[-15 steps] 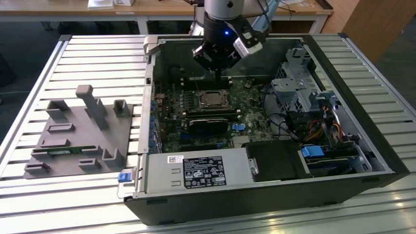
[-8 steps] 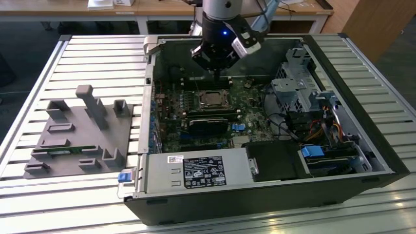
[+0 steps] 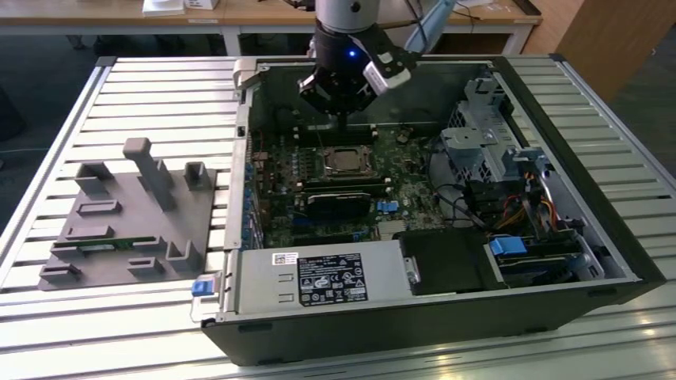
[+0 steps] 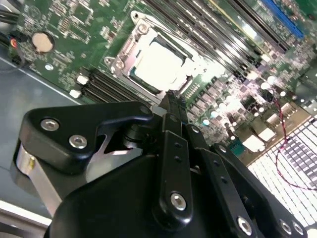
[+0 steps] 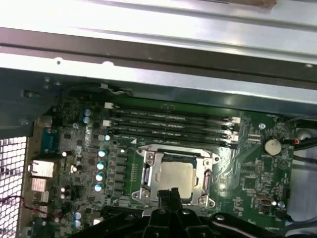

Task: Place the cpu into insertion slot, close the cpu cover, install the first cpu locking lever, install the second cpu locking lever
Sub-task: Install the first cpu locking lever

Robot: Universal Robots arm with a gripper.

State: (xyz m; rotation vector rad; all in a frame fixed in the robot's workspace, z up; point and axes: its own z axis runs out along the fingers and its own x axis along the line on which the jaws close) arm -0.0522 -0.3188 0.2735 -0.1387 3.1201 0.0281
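Note:
The cpu [image 5: 176,174] lies flat in the insertion slot on the green motherboard, its pale silver top facing up. The slot itself is hidden beneath it. The cpu cover [image 5: 147,173], a silver metal frame, lies down around the chip's edges; in the second wrist view the cpu [image 4: 159,63] shows through the cover [image 4: 126,49]. I cannot tell how the locking levers stand. My gripper [image 5: 169,194] hovers above the board just beside the socket, its black fingertips pressed together with nothing between them. In the exterior view the gripper [image 3: 341,125] hangs over the cpu [image 3: 343,161] inside the open computer case.
Several long memory slots [image 5: 168,124] run beside the socket, toward the case wall [image 5: 158,54]. A black card [image 3: 343,203], the power supply [image 3: 317,281] and a drive cage [image 3: 488,142] crowd the case. A grey fixture tray [image 3: 127,222] sits on the slatted table at the exterior view's left.

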